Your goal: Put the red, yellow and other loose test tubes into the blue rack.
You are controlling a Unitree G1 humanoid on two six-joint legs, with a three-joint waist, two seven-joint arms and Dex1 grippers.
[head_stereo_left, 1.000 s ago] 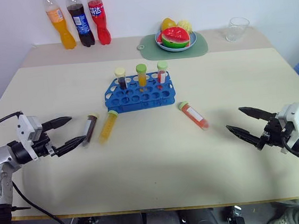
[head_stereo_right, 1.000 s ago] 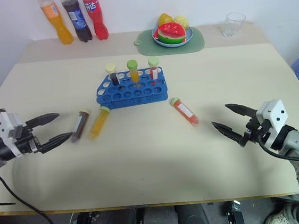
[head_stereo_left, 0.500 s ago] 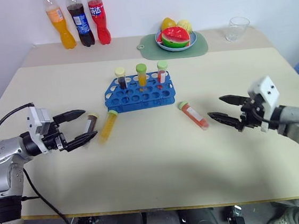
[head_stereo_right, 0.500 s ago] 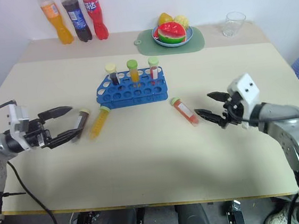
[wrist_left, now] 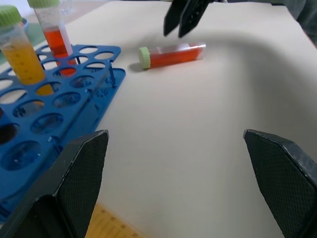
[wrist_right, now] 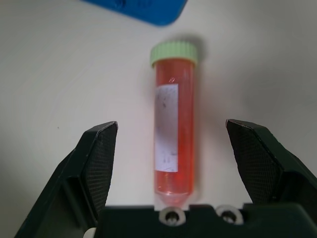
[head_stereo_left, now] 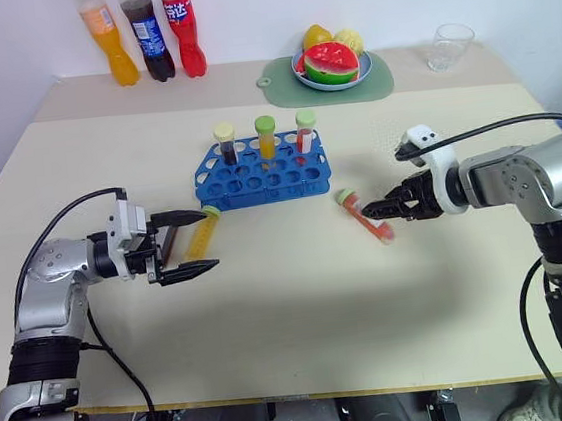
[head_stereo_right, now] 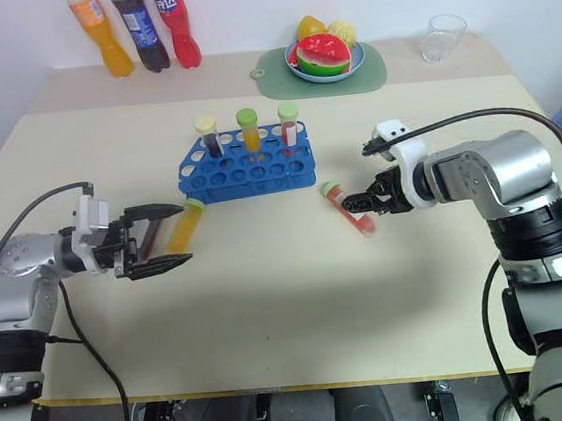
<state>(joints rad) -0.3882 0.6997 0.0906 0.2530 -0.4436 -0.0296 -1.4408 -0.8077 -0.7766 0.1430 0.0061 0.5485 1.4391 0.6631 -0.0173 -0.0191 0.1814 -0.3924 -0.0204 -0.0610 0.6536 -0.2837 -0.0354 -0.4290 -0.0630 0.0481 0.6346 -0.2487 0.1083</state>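
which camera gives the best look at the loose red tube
The right wrist view: the red tube lies lengthwise between open fingers, label and green cap plain. The head views and left wrist view show it small.

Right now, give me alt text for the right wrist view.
A red test tube with a pale green cap lies flat on the cream table, centred between the right gripper's two open black fingers. A corner of the blue rack sits just beyond the cap.

brown tube (head_stereo_left: 167, 245): half hidden behind left fingers (head_stereo_left: 183, 218)
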